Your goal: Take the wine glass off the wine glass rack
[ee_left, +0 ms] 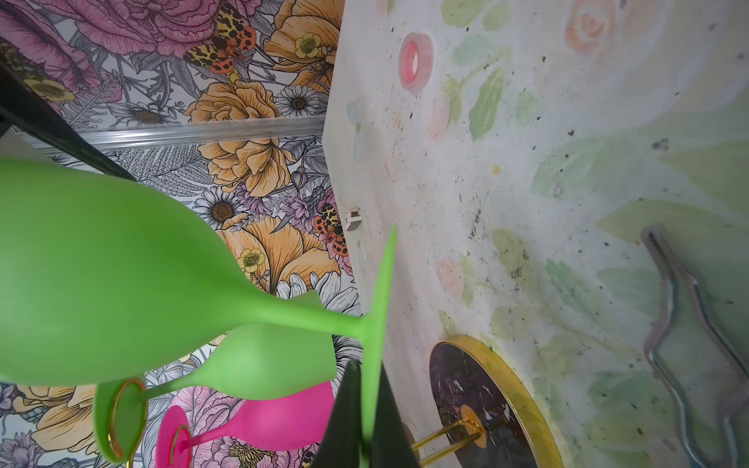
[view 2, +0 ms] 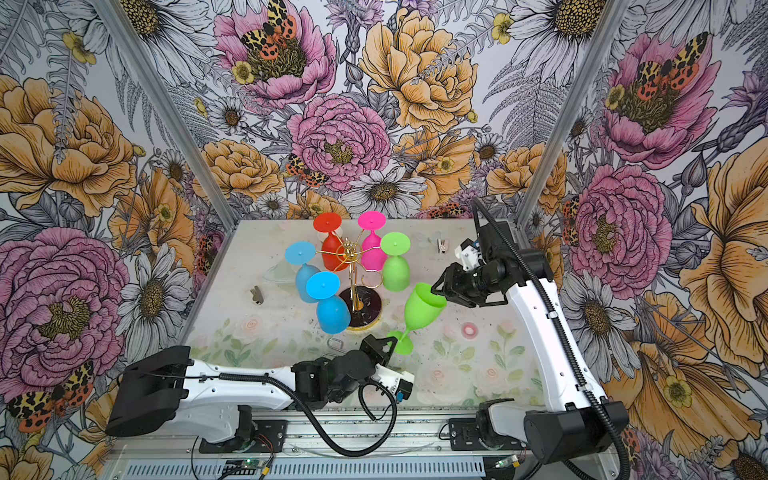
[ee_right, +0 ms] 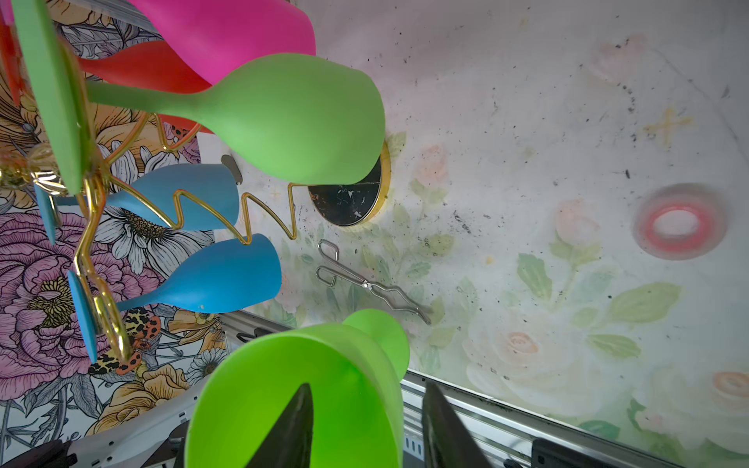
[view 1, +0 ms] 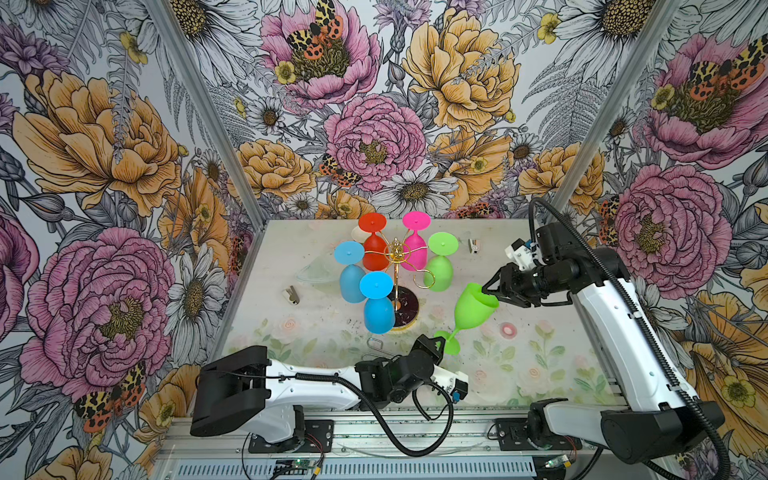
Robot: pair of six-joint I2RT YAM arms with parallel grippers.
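A green wine glass (view 1: 473,305) (view 2: 424,309) hangs tilted in the air to the right of the wine glass rack (view 1: 397,253) (view 2: 351,251), off its gold arms. My left gripper (view 1: 442,345) (ee_left: 367,389) is shut on the edge of the glass's round foot. My right gripper (view 1: 488,293) (ee_right: 369,389) straddles the bowl's rim (ee_right: 292,397), one finger inside and one outside with a gap, so it is open. On the rack hang red (view 1: 374,249), pink (view 1: 415,245), green (view 1: 439,270) and two blue glasses (view 1: 353,278) (view 1: 378,307).
Steel wire tongs (ee_right: 364,283) (view 1: 376,345) lie on the table in front of the rack's black base (ee_left: 486,397). A pink tape ring (view 1: 507,329) lies to the right. Small clips sit at the left (view 1: 292,294) and back right (view 1: 473,246).
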